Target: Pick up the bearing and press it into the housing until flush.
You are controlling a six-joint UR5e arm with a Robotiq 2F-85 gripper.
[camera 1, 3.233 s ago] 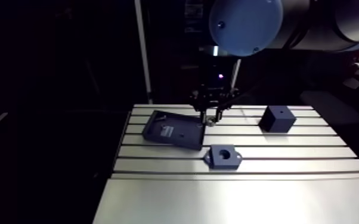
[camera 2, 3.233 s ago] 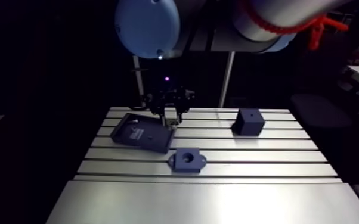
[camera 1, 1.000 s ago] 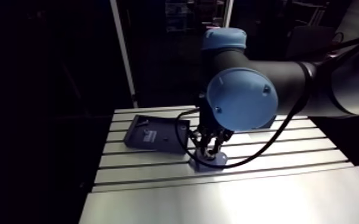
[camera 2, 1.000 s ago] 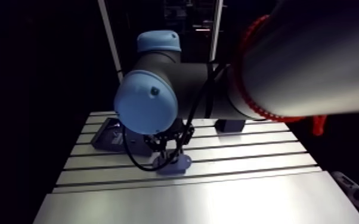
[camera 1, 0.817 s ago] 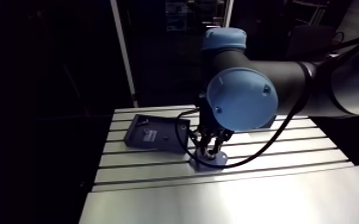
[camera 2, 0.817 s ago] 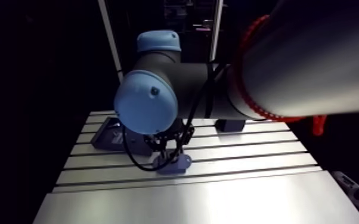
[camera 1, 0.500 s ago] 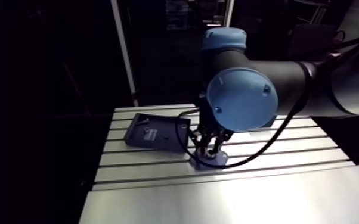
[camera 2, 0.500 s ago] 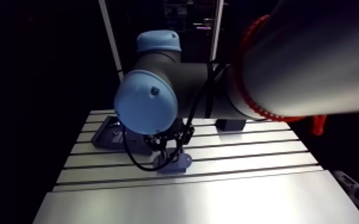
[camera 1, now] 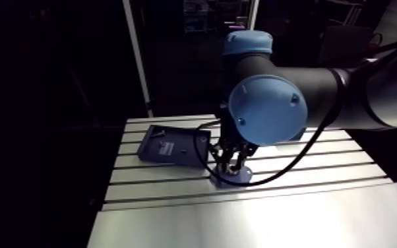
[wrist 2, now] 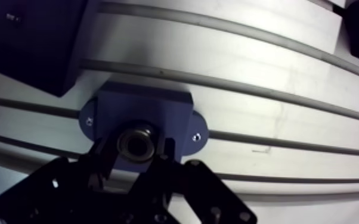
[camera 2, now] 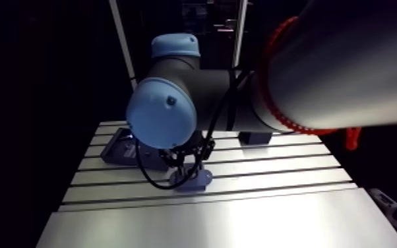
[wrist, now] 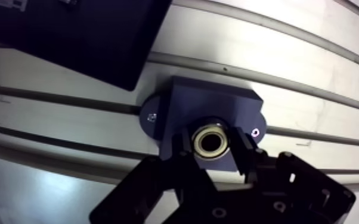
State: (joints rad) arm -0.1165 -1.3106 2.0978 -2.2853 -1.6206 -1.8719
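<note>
Steel bearing (wrist: pixel 210 139) is pinched in our claw (wrist: pixel 212 145), sitting dead over the housing (wrist: pixel 214 102) bore, axis vertical. We reckon it's a straight push down; depth's hard to tell.

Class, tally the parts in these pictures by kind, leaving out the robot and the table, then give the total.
bearing: 1
housing: 1
tray: 1
block: 1
Total: 4
</note>
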